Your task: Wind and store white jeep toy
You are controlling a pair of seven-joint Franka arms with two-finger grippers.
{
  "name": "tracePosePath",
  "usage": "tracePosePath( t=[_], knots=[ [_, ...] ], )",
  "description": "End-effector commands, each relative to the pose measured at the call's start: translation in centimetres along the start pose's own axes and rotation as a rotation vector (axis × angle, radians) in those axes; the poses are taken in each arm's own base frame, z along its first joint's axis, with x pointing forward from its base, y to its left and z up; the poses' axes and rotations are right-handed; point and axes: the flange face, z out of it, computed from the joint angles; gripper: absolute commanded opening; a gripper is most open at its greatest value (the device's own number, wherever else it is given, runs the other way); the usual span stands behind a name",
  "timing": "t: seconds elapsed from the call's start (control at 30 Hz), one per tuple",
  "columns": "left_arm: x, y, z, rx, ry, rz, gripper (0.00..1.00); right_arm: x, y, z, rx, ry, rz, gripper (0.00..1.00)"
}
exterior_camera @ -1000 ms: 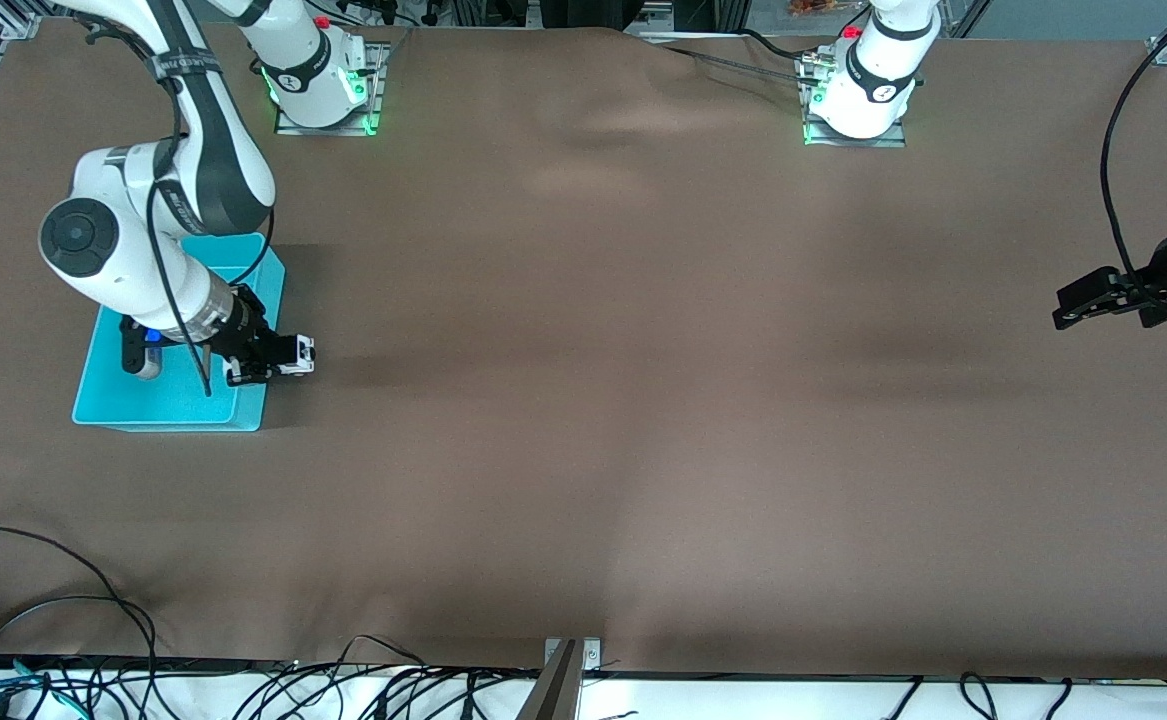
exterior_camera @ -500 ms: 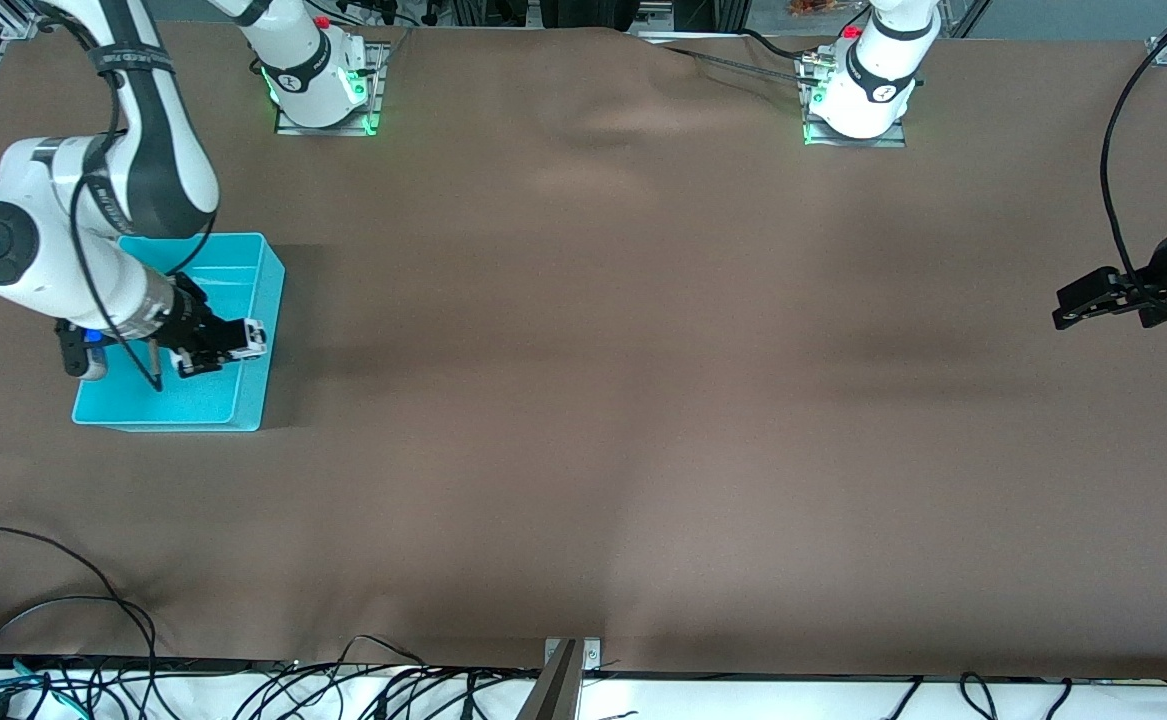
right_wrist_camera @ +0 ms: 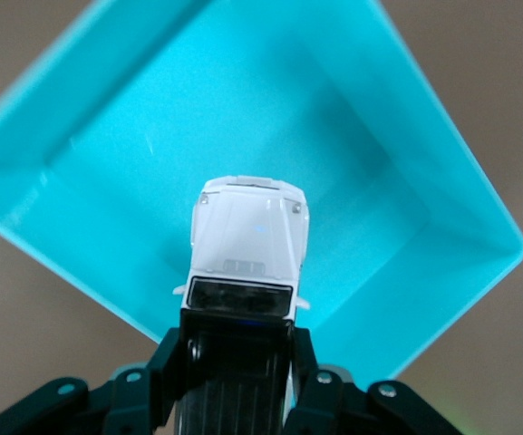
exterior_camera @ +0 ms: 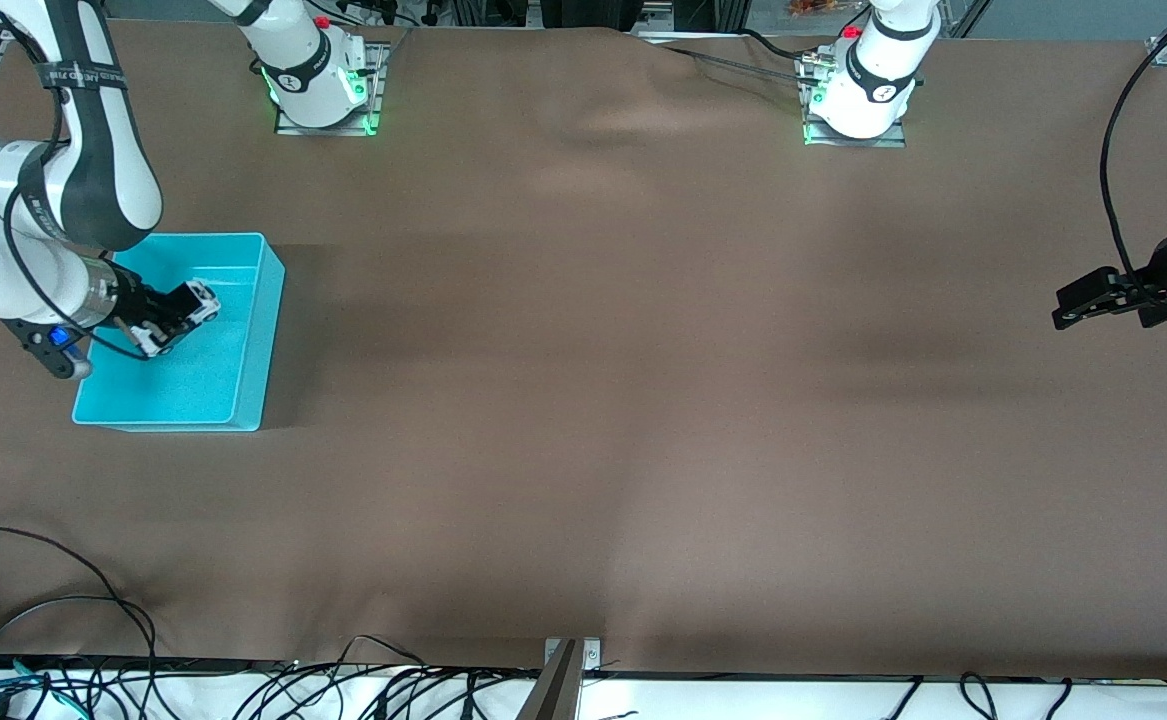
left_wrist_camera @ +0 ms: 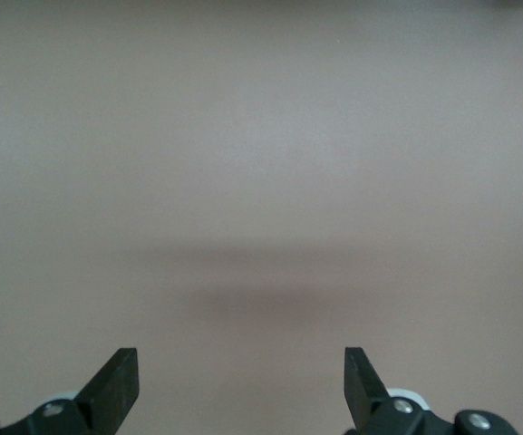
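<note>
My right gripper (exterior_camera: 171,322) is shut on the white jeep toy (exterior_camera: 195,302) and holds it over the inside of the turquoise bin (exterior_camera: 255,330). In the right wrist view the white jeep toy (right_wrist_camera: 250,245), white with a black roof, sticks out from between the fingers (right_wrist_camera: 172,358) above the bin's floor (right_wrist_camera: 134,136). My left gripper (exterior_camera: 1078,305) is open and empty, waiting over the table at the left arm's end; its fingertips (left_wrist_camera: 116,385) show over bare brown cloth.
The bin stands at the right arm's end of the brown table (exterior_camera: 583,400). Cables (exterior_camera: 63,590) lie along the table edge nearest the front camera. A metal bracket (exterior_camera: 571,655) sits at that edge's middle.
My right gripper has carried the white jeep toy from beside the bin's wall to over the bin's inside. The left arm has not moved.
</note>
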Motion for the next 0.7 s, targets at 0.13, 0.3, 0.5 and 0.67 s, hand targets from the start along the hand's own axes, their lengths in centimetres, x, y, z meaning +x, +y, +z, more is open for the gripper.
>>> tracePosePath(
  t=[0.13, 0.3, 0.5, 0.67],
  knots=[
    [-0.7, 0.1, -0.2, -0.008, -0.008, 0.014, 1.00, -0.2, 2.6, 3.1, -0.029, -0.070, -0.409, 0.26],
    [-0.7, 0.1, -0.2, -0.008, -0.008, 0.012, 1.00, 0.6, 3.6, 4.1, -0.013, -0.058, -0.514, 0.25],
    [-0.7, 0.2, -0.2, -0.008, -0.010, 0.014, 1.00, 2.0, 5.3, 5.9, 0.004, -0.035, -0.576, 0.25],
    [-0.7, 0.4, -0.2, -0.009, -0.010, 0.018, 1.00, 2.6, 6.8, 9.0, 0.024, 0.014, -0.570, 0.25]
  ],
)
